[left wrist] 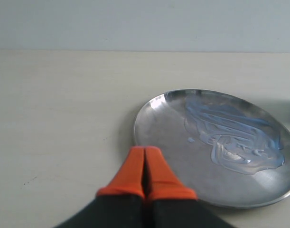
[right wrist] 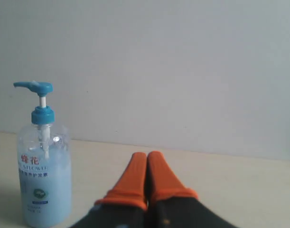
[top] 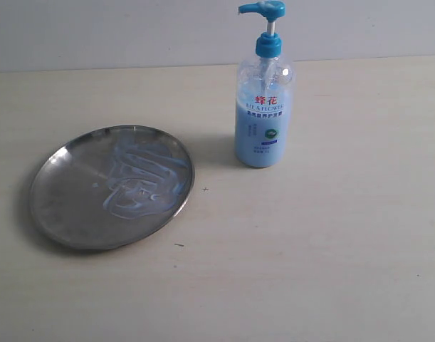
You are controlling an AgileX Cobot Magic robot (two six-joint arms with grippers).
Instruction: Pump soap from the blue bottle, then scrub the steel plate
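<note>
Shiny round steel plate (top: 67,206), glossy soap (top: 142,178) streaks; clear blue bottle (top: 263,128) upright. Wrist views alone: left gripper (left wrist: 145,150) and right gripper (right wrist: 147,155) pinched together

- 1 steel plate (top: 60,206) flat on worktop (top: 331,256), left side.
- 1 blue bottle (top: 263,128) upright, right of steel plate, farther back, well apart.
- soap (top: 142,178) on steel plate, right half.

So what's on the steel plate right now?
Pale bluish soap smears cover the side of the steel plate nearer the blue bottle; the rest is bare. The table beneath is hidden.
</note>
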